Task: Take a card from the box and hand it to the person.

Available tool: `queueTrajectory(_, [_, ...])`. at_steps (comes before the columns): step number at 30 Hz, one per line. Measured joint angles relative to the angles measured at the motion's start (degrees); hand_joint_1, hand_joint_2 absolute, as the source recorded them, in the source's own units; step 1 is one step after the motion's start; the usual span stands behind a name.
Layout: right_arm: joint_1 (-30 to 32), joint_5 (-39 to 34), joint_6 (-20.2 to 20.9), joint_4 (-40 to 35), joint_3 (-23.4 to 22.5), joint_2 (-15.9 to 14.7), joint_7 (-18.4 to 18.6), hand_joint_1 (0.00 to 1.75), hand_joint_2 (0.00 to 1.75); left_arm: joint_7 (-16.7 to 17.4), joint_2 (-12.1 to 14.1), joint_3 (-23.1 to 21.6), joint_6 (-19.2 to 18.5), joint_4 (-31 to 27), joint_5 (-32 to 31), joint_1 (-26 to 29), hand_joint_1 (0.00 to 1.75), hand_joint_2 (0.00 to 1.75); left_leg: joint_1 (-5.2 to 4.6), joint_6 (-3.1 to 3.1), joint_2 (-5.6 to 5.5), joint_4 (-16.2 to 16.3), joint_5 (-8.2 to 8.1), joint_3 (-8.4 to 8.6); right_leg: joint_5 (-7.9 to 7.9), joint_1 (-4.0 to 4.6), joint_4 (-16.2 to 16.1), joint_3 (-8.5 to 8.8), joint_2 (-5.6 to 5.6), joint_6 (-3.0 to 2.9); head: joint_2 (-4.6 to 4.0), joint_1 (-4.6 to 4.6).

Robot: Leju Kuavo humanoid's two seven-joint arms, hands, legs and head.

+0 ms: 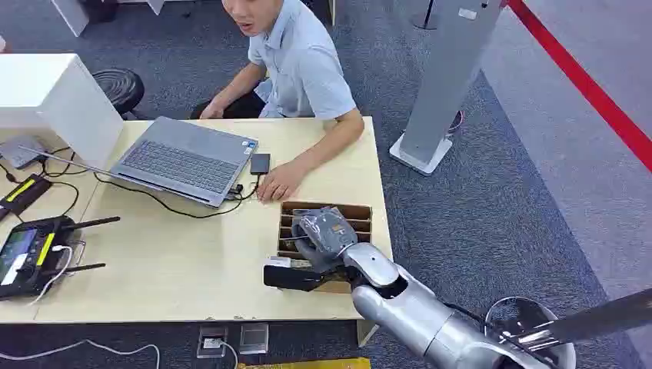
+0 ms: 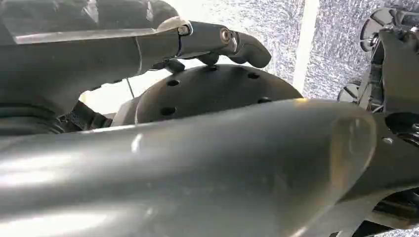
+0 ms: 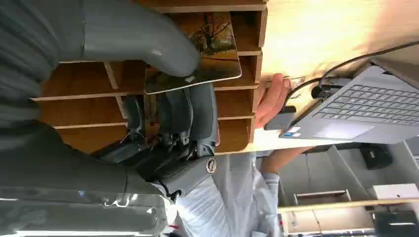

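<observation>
From the head view I have my right hand (image 1: pixel 321 233) down over the slotted brown box (image 1: pixel 361 213) at the right end of the table (image 1: pixel 177 269), and the right wrist view shows its thumb and fingers (image 3: pixel 195 111) pinching a picture card (image 3: pixel 212 52) over the box's dividers. The person (image 1: pixel 304 69) sits at the far side with a hand (image 1: pixel 278 183) flat on the table just beyond the box, beside the open laptop (image 1: pixel 184 159). My left hand (image 2: pixel 217 42) hangs by the robot's body, and its fingers are set open.
</observation>
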Motion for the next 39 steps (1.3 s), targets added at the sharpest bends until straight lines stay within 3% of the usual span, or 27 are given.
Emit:
queueTrajectory(6, [-0.8,-0.5,-0.5,1.5,0.6,0.1,-0.8,1.40,1.75,-0.2,0.0,-0.4,0.7,0.0,0.2,0.0,0.00,0.00,0.00,0.00,0.00,0.0,0.00,0.09,0.00,0.00,0.0,0.10,0.00,0.00,0.00,-0.02])
queueTrajectory(8, [-1.0,-0.7,-0.7,2.0,0.9,0.1,-0.8,1.75,1.75,-0.4,0.0,-0.4,1.0,0.0,0.2,0.0,0.00,0.00,0.00,0.00,0.00,0.0,0.00,0.14,0.00,0.00,0.0,0.13,0.00,0.00,0.00,-0.04])
queueTrajectory(15, [-1.1,-2.4,-2.8,3.0,1.4,0.1,-2.3,1.75,1.75,-1.1,-0.2,-0.6,1.5,0.0,0.5,0.0,0.00,0.00,0.00,0.00,0.00,0.0,0.00,0.16,0.00,0.00,0.0,0.15,0.00,0.00,0.00,0.00])
queueTrajectory(22, [-1.0,-7.0,-7.8,-1.0,-1.0,-1.5,-9.0,1.75,1.75,-2.4,-0.2,-0.9,0.8,0.0,0.5,0.3,0.00,0.00,0.00,0.00,0.03,0.0,0.00,0.10,0.04,0.00,0.0,0.07,0.04,0.02,0.00,0.00])
queueTrajectory(30, [-2.2,-2.6,-13.0,-8.0,-6.6,-3.0,-11.4,1.75,1.75,-2.8,-0.2,-1.0,0.0,0.0,0.5,0.4,0.00,0.00,0.01,0.00,0.03,0.0,0.00,0.05,0.03,0.00,0.0,0.04,0.04,0.02,0.00,0.00])
queueTrajectory(39, [-4.9,0.6,-14.4,-9.2,-10.2,-1.3,-12.8,1.75,1.75,-2.6,-0.1,-1.5,-1.8,0.0,-0.2,0.4,0.00,0.00,0.01,0.00,0.03,0.0,0.00,0.02,0.03,0.00,0.0,0.04,0.04,0.02,0.00,0.00])
